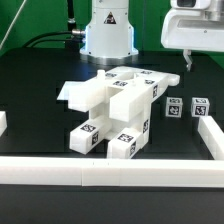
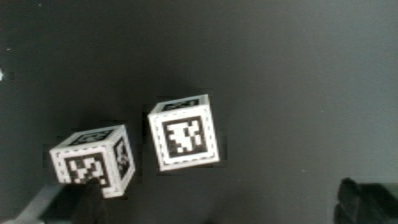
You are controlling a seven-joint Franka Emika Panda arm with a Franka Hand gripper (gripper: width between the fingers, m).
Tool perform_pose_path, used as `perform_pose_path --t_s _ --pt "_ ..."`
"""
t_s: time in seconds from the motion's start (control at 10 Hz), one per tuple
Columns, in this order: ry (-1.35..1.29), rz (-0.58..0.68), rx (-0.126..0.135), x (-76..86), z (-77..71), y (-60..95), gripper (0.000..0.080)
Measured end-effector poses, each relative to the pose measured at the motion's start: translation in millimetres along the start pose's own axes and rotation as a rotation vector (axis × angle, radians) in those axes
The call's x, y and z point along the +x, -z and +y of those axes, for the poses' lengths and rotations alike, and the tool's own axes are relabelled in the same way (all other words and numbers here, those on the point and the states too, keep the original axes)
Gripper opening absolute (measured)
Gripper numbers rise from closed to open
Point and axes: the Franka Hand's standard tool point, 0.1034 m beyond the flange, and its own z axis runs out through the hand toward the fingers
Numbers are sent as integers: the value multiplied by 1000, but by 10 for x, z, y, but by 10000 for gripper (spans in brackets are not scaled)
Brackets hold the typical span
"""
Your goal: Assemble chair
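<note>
The partly built chair [image 1: 112, 108], a cluster of chunky white slabs and legs with square tags, lies in the middle of the black table. Two small white tagged cubes [image 1: 174, 107] [image 1: 199, 108] stand side by side toward the exterior view's right. My gripper [image 1: 187, 60] hangs high above and behind them, open and empty. In the wrist view both cubes show from above, one [image 2: 187, 133] near the middle and the other [image 2: 93, 158] close to one dark finger [image 2: 43, 206]. The gripper [image 2: 208, 210] has only bare table between its wide-apart fingers.
White border rails run along the front [image 1: 110, 170] and the exterior view's right [image 1: 212, 135]. The robot base [image 1: 108, 35] stands at the back. A flat white tagged sheet, apparently the marker board [image 1: 150, 78], lies partly hidden behind the chair parts.
</note>
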Motion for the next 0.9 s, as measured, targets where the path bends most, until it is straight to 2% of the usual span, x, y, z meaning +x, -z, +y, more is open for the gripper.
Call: perform_pose_path --t_s 0.2,0.4,0.9 --pt "10 -1 -8 26 58 -67 649" --pt "6 -6 -27 86 52 -277 649" --pt "3 -14 -41 133 49 -430 649"
